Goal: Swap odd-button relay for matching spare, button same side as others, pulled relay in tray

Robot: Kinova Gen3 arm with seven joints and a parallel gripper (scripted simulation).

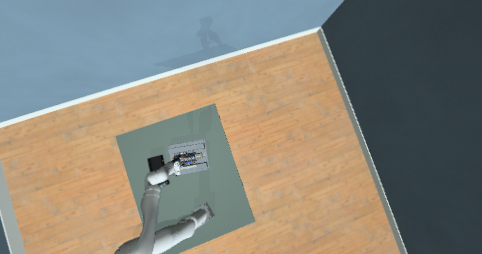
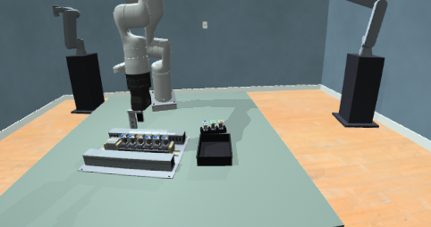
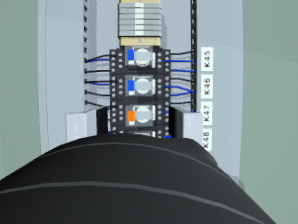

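The relay with the orange button (image 3: 142, 116) (image 2: 139, 138) sits in the row beside label K47. Relays with blue buttons (image 3: 142, 87) (image 2: 131, 139) stand on both sides of it; in the wrist view the visible buttons are on the left. My gripper (image 3: 138, 119) (image 2: 136, 123) is open and empty above the row, one finger to each side of it, roughly in line with the orange-button relay. Three spares stand in a black holder (image 2: 213, 131): blue button (image 2: 205, 124), green button (image 2: 213, 124) and orange button (image 2: 221, 124). The black tray (image 2: 215, 159) holds nothing visible. My gripper body hides the nearer relays in the wrist view.
Grey wire ducts (image 2: 129, 159) run along both sides of the row on a light panel (image 3: 65, 60). Blue and black wires lie beside the sockets. Grey terminal blocks (image 3: 140, 20) stand at the row's end. The holder and tray are right of the panel in the exterior view.
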